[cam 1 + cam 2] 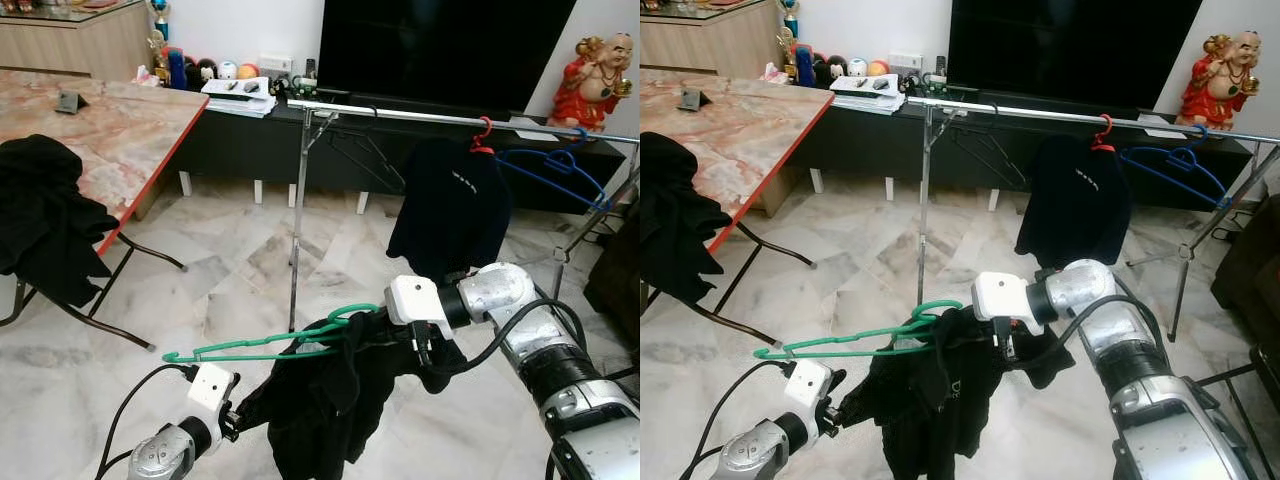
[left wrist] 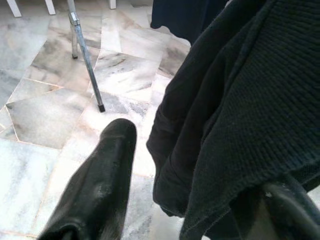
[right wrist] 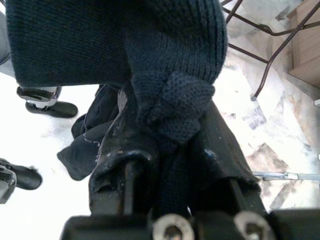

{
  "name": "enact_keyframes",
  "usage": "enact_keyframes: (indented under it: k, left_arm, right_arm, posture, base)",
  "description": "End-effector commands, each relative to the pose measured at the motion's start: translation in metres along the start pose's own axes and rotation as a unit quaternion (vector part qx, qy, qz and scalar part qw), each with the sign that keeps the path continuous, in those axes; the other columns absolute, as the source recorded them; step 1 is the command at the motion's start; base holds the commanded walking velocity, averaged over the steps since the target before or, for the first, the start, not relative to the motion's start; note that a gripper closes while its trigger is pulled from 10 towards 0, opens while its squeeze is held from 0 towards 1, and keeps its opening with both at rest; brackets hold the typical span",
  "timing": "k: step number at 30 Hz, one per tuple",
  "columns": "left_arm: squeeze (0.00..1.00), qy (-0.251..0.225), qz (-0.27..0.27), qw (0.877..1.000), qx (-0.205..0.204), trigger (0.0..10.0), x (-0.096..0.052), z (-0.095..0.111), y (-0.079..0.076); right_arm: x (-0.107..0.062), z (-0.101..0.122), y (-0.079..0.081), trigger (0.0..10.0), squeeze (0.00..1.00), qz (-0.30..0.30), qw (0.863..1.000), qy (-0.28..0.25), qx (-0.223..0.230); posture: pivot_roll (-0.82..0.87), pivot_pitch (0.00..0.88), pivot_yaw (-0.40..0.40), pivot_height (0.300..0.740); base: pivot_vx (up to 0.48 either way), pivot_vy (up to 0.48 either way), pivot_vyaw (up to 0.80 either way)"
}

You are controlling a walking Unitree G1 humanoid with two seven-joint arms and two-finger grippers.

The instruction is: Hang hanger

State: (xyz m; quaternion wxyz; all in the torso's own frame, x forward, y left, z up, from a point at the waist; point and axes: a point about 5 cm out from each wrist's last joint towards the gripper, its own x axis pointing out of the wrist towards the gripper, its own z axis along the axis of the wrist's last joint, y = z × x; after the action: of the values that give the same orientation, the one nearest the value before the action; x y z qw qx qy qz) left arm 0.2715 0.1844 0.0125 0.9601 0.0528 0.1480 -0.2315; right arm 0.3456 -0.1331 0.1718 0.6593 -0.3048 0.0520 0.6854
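A pale veined marble floor (image 1: 230,270) is stretching across the room, with a large dark television screen (image 1: 440,45) standing on a long black low cabinet (image 1: 250,140) along the far wall. A pink marble-topped folding table (image 1: 100,130) is sitting at the robot's left, a black cloth (image 1: 45,225) draping over its near edge. A silver metal clothes rail (image 1: 420,117) is standing between the robot and the cabinet, carrying a dark garment on a red hanger (image 1: 483,138) and an empty blue wire hanger (image 1: 560,170). In front of the rail, a black knitted garment (image 1: 330,400) is hanging on the green plastic hanger (image 1: 270,345), held low between both arms and well short of the rail. The right gripper (image 3: 170,150) is clamped tight on a bunch of the knit at the garment's right side. The left gripper (image 2: 195,175) is sitting at the garment's lower left edge with its fingers (image 2: 100,180) spread, fabric lying between them. A red and gold laughing figurine (image 1: 598,80) is standing at the cabinet's right end.
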Motion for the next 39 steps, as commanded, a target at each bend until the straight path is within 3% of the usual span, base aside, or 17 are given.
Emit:
enact_keyframes:
  k: [1,9,18,27,28,29,31,32,39]
  left_arm:
    - [0.00,0.000,-0.002,1.000,-0.007,0.0,0.001,-0.002,-0.002]
    - [0.00,0.007,-0.001,1.000,-0.013,0.0,-0.001,-0.006,-0.002]
    - [0.00,-0.003,0.046,0.998,-0.040,0.0,-0.008,-0.007,0.011]
    - [0.00,-0.013,0.028,0.999,-0.027,0.0,-0.005,-0.003,0.006]
    - [0.00,-0.008,0.031,0.999,-0.020,1.0,-0.005,-0.004,0.006]
    - [0.00,0.002,0.029,1.000,-0.012,10.0,-0.006,-0.006,0.005]
    - [0.00,0.008,0.017,1.000,-0.010,10.0,-0.007,-0.008,0.004]
    - [1.00,0.013,0.018,1.000,-0.006,10.0,-0.008,-0.010,0.005]
    - [1.00,0.052,-0.008,0.998,0.040,10.0,-0.024,-0.018,0.016]
  right_arm:
    - [-0.006,0.003,-0.004,0.0,0.00,-0.013,1.000,-0.001,-0.007]
    - [-0.008,-0.002,-0.003,0.0,0.00,-0.022,1.000,0.008,0.003]
    - [-0.012,-0.012,0.000,0.0,0.00,-0.036,0.999,0.019,0.024]
    - [-0.011,-0.015,0.001,0.0,0.00,-0.044,0.998,0.023,0.032]
    - [-0.011,-0.015,0.001,0.0,0.00,-0.045,0.998,0.023,0.032]
    - [-0.011,-0.016,0.001,0.0,0.00,-0.046,0.998,0.025,0.033]
    - [-0.011,-0.017,0.001,0.0,0.00,-0.048,0.998,0.029,0.034]
    - [-0.012,-0.017,0.001,0.0,0.00,-0.048,0.998,0.032,0.034]
    - [-0.014,-0.021,0.001,0.0,0.00,-0.050,0.997,0.048,0.036]
  posture:
    - [0.05,0.014,-0.131,0.740]
    - [0.05,0.023,-0.134,0.740]
    - [0.05,0.033,-0.132,0.740]
    - [0.05,0.035,-0.130,0.740]
    - [0.05,0.037,-0.129,0.740]
    - [0.05,0.037,-0.129,0.740]
    - [0.05,0.040,-0.130,0.740]
    - [0.05,0.040,-0.131,0.740]
    - [0.06,0.043,-0.133,0.740]
  base:
    - [0.000,0.000,0.00]
    - [0.000,0.000,0.00]
    - [0.000,0.000,0.00]
    - [0.000,0.000,0.00]
    - [0.000,0.000,0.00]
    - [0.000,0.000,0.00]
    - [0.000,0.000,0.00]
    - [0.000,0.000,0.00]
    - [0.000,0.000,0.00]
